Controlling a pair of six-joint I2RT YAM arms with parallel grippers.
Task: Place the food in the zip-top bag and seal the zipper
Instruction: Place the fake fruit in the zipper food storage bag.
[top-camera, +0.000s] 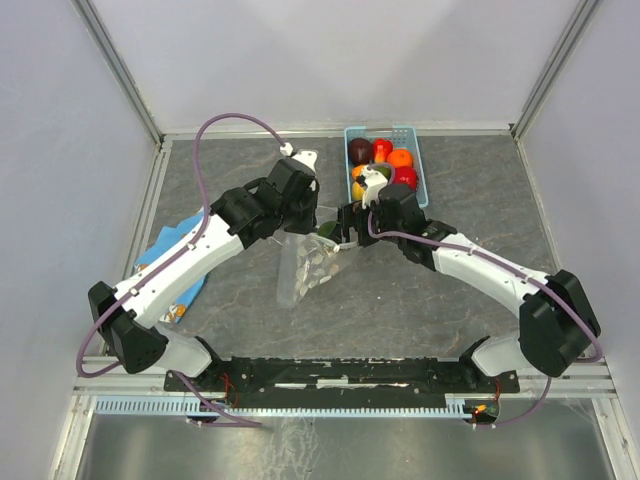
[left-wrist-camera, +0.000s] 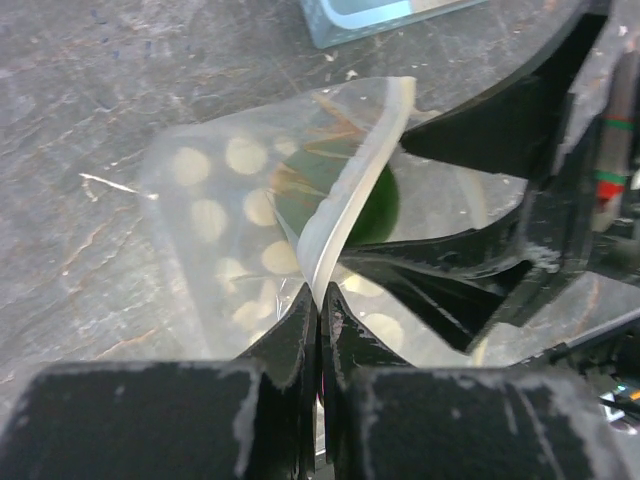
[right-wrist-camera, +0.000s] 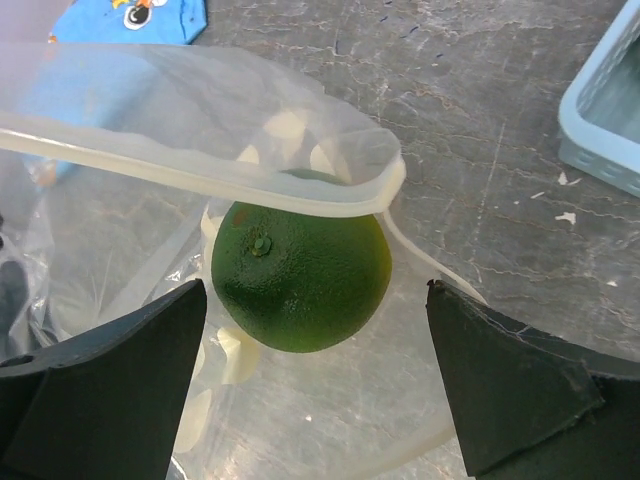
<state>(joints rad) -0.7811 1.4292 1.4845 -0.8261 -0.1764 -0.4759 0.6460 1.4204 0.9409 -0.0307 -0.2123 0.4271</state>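
Note:
The zip-top bag (top-camera: 303, 265), clear with white spots, lies at mid-table with its mouth lifted. My left gripper (left-wrist-camera: 320, 292) is shut on the whitish zipper (left-wrist-camera: 350, 170) strip and holds that edge up. A green lime (right-wrist-camera: 300, 275), one piece of the food, rests just inside the bag's mouth under the zipper (right-wrist-camera: 200, 160). My right gripper (right-wrist-camera: 316, 290) stands wide open, one finger on each side of the lime and neither touching it. In the top view both the left gripper (top-camera: 300, 205) and the right gripper (top-camera: 345, 228) meet at the bag's mouth. More food (top-camera: 382, 160) fills the basket.
A light-blue basket (top-camera: 420, 165) stands at the back, just behind the right gripper; its corner (right-wrist-camera: 600, 110) shows in the right wrist view. A blue cloth (top-camera: 175, 265) lies at the left under the left arm. Metal frame posts and white walls bound the table.

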